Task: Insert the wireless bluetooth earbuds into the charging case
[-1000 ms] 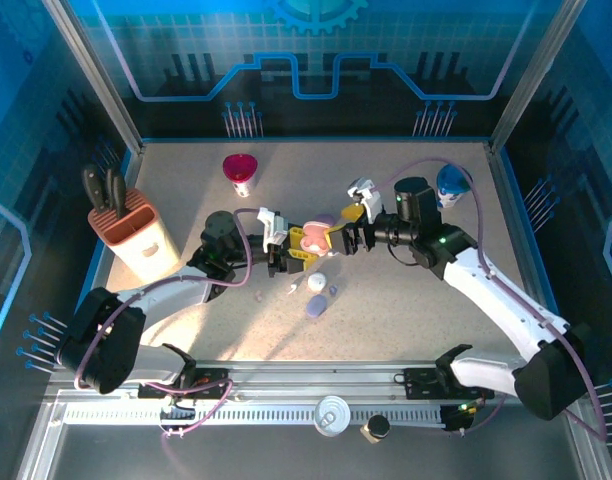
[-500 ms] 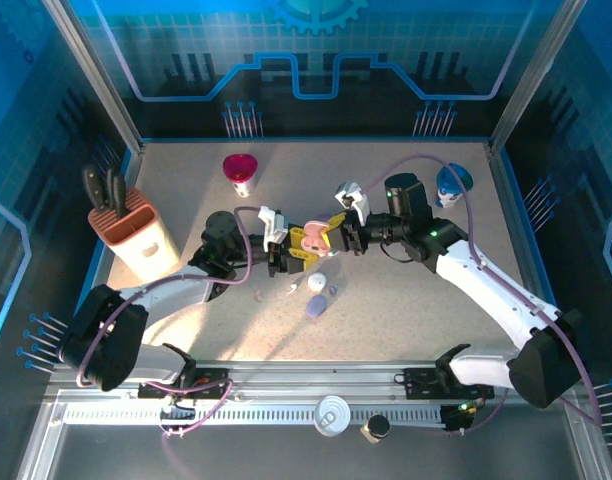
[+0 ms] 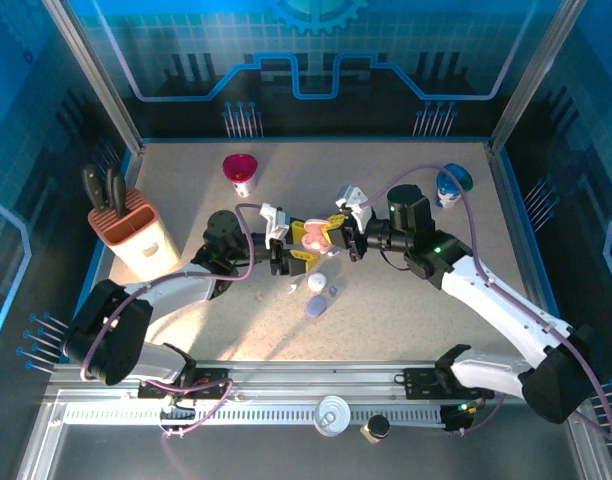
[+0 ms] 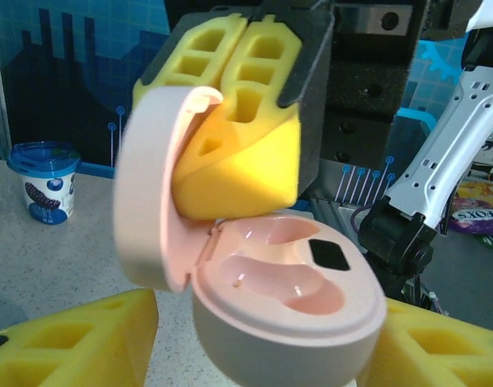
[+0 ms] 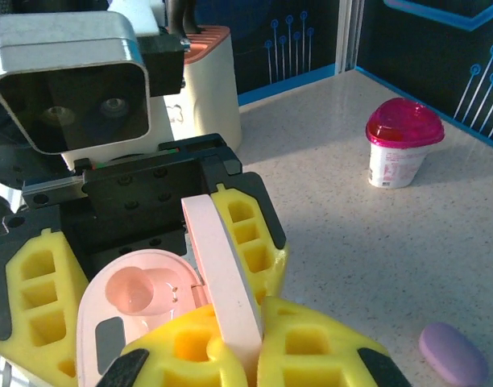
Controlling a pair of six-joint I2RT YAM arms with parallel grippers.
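Lying nearest: a tin can (image 3: pixel 332 415) on the rail between the arm bases, no part of the job.
Task pieces: the earbuds (image 3: pixel 292 289) are tiny bits loose on the table (image 3: pixel 416 320), just on the near side of the grippers; none sits in the case.
Loose cases: a purple oval case (image 3: pixel 316 307) and a white oval case (image 3: pixel 316 283) lie beside them.
Case in work: the pink charging case (image 4: pixel 287 322) sits between the 2 grippers, its lid (image 4: pixel 146 210) raised and its 2 wells (image 4: pixel 279 278) bare.
Left gripper (image 3: pixel 298 250): fingers apart, flanking the case's base; a gap shows at 1 pad, so it cradles rather than clamps.
Right gripper (image 3: pixel 336 240): closed tight on the lid's edge.
Far side: knife block (image 3: pixel 131 232), pink-lidded cup (image 3: pixel 240 172) and blue-lidded cup (image 3: pixel 452 184), well apart from the work.
Step in hand: by my judgement, steadying the opened case before any earbud goes in.
Doing it well: clamp the base in the left fingers, or seat it flat, before the right lets go of the lid, or the case may tip or snap closed. Leave the wells facing up and clear of the pads. Then take 1 earbud and match it to its well.
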